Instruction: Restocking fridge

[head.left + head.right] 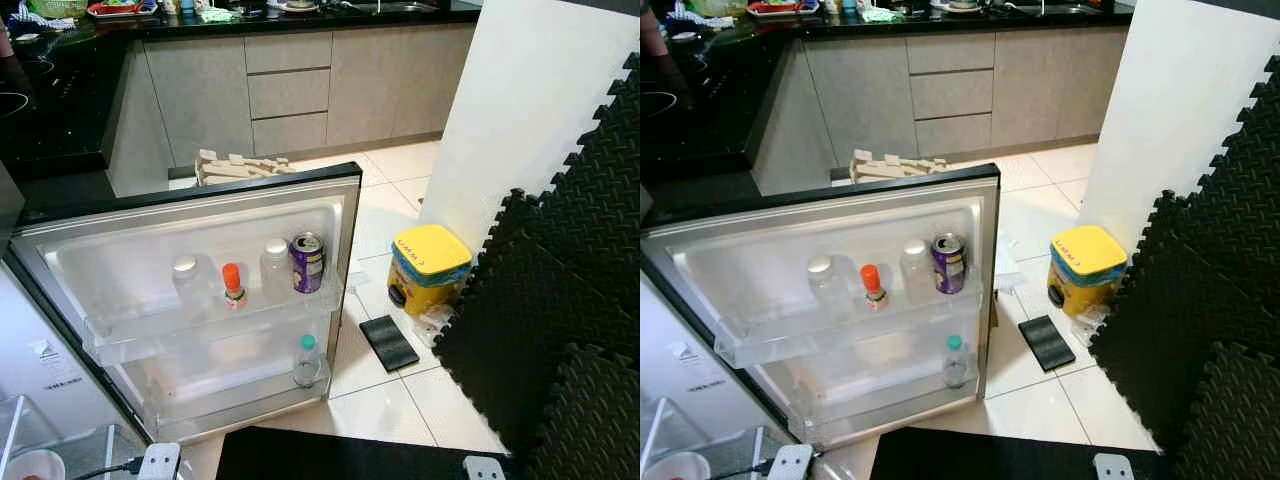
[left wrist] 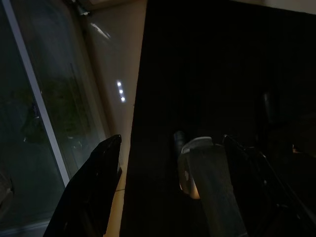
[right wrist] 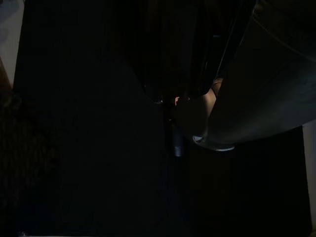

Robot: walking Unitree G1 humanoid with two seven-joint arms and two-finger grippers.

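The fridge door (image 1: 200, 205) stands wide open in front of me. Its upper door shelf (image 1: 130, 345) holds a clear bottle with a white cap (image 1: 186, 282), a small orange-capped bottle (image 1: 232, 286), another clear bottle (image 1: 275, 268) and a purple can (image 1: 307, 262). A small water bottle with a green cap (image 1: 306, 362) stands on the lower door shelf. At the bottom left, the rim of a white dish (image 1: 35, 466) shows inside the fridge. In the dark left wrist view, my left gripper (image 2: 173, 139) hangs low beside the fridge with its fingers apart and nothing between them. The right wrist view is too dark to read.
A yellow-lidded bin (image 1: 430, 263) and a black pad (image 1: 388, 342) sit on the tiled floor right of the door. Black foam mats (image 1: 560, 320) and a white panel (image 1: 520, 110) close off the right side. Grey kitchen cabinets (image 1: 290, 90) run along the back. A black mat (image 1: 340, 455) lies at my feet.
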